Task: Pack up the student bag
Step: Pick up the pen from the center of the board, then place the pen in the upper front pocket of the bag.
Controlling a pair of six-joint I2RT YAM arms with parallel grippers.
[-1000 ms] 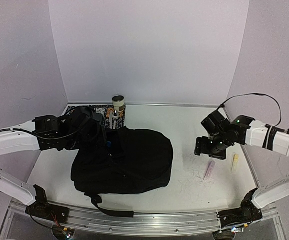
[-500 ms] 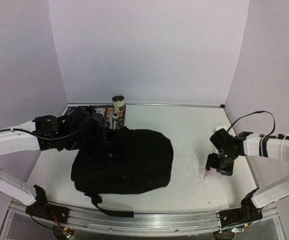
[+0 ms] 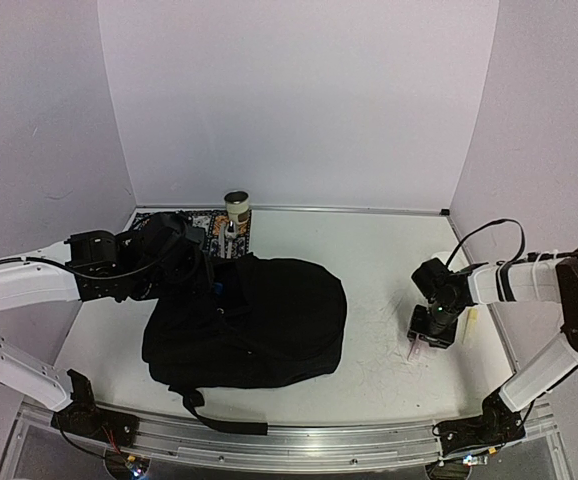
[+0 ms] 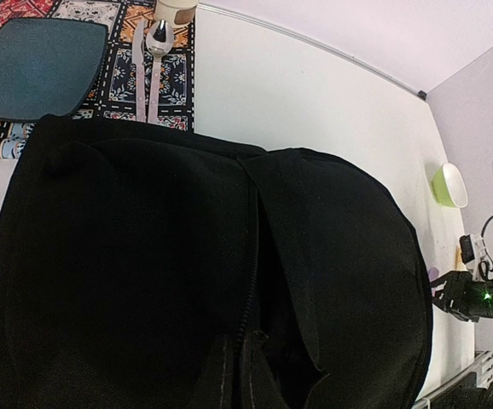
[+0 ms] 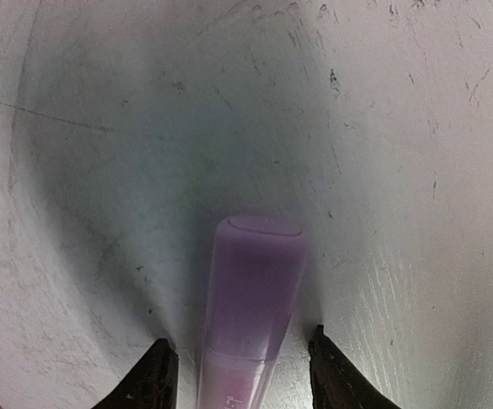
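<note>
Since it is the bulkiest thing on the white table (image 3: 379, 250), the student bag (image 3: 254, 320) serves as landmark for all else. Bag lies flat and slumped, black fabric, a zipper seam running down its middle in the left wrist view. One strap (image 3: 219, 418) trails off its near edge.

Left arm (image 3: 29, 285) reaches in from the bag's left side. Left gripper (image 3: 177, 248) sits over the bag's far left corner, dark against dark fabric; cannot tell whether its fingers are apart or closed, nor whether they hold the cloth.

Right arm (image 3: 529, 282) bends in well to the right of the bag. Right gripper (image 5: 242, 375) is low to the table, jaws apart, one black fingertip (image 5: 155, 368) on each side of a purple marker (image 5: 251, 298). Marker lies flat between them, narrow gaps showing on both sides, its capped end pointing away from the wrist camera.

Patterned placemat (image 4: 174, 81) lies just beyond the bag's far left edge, the bag overlapping its near border. Dark teal plate (image 4: 37, 68) rests on the mat. Pale cup (image 3: 236, 210) stands at the mat's far right corner, beyond the bag.

Small green bowl (image 4: 449, 185) sits well beyond the bag's right side. Knife (image 4: 138, 72) and spoon (image 4: 157, 51) lie side by side on the mat, between plate and cup.
</note>
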